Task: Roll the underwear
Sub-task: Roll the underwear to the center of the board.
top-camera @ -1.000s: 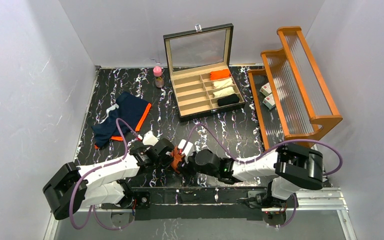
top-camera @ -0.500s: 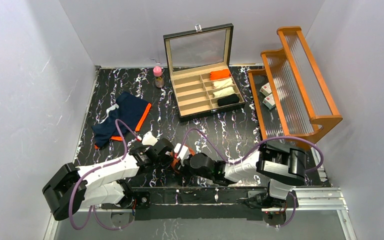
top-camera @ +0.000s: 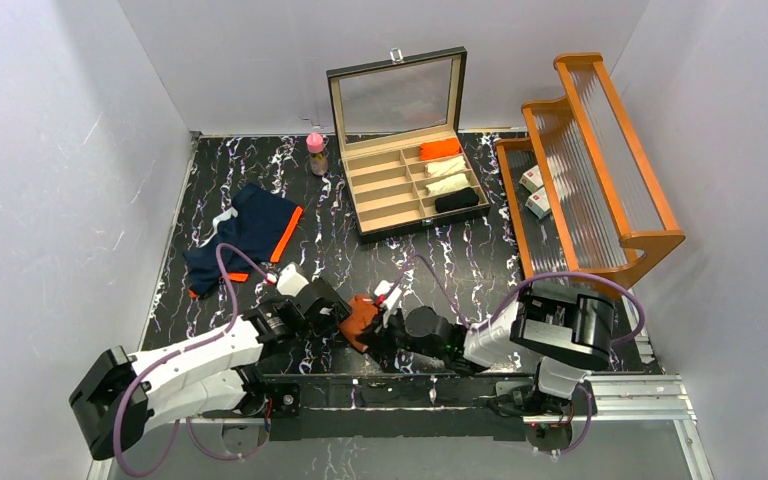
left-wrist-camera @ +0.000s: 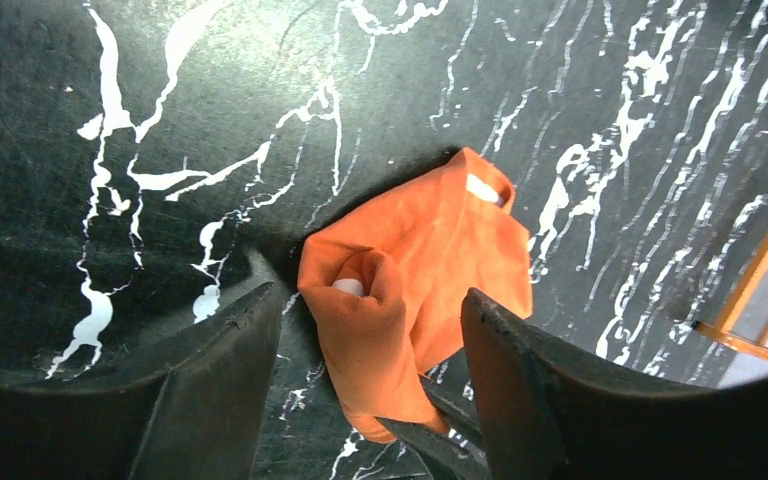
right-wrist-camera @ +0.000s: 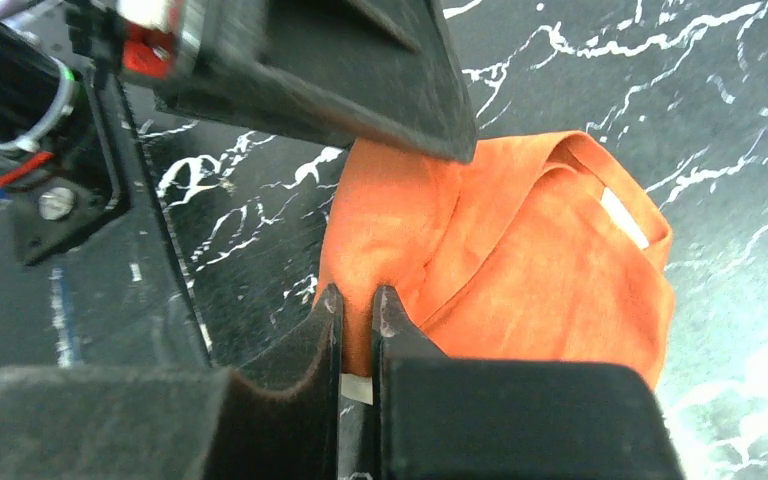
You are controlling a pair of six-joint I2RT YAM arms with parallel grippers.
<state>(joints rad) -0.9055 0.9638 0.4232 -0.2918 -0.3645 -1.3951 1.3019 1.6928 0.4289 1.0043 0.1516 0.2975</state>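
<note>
The rust-orange underwear [top-camera: 362, 318] lies bunched and partly rolled on the black marbled table, close to the arm bases. In the left wrist view the orange underwear [left-wrist-camera: 430, 250] shows a curled end with a bit of white inside. My left gripper [left-wrist-camera: 372, 295] is open, one jaw on each side of that curl and neither pressing it. My right gripper [right-wrist-camera: 358, 292] is shut on a fold at the near end of the orange underwear [right-wrist-camera: 550, 270], with a white strip between its jaws. The navy underwear with orange trim [top-camera: 243, 235] lies flat at the left, away from both grippers.
An open compartment box [top-camera: 390, 195] holding several rolled garments stands at the back centre. A pink-capped bottle [top-camera: 315, 152] is beside it. A wooden rack [top-camera: 600, 160] with small boxes [top-camera: 532, 190] fills the right side.
My left gripper has opened, let go of the orange underwear and risen a little. My right gripper has closed on the cloth's near end.
</note>
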